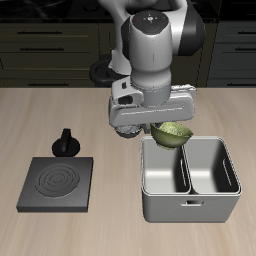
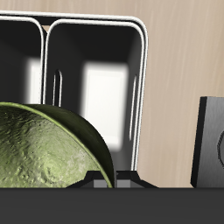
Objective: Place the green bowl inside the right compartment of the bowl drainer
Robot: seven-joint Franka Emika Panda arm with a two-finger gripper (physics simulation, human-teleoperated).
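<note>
Simulated kitchen setting: wooden countertop (image 1: 40, 120), dark drawer cabinets (image 1: 45, 45) behind, black stove plate (image 1: 58, 182), metal bowl drainer (image 1: 190, 180) (two wells).

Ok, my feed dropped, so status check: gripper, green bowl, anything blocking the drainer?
Gripper shut on green bowl, held above the bowl drainer back rim. Both wells look empty. Stove plate sits apart, not in the way.
</note>
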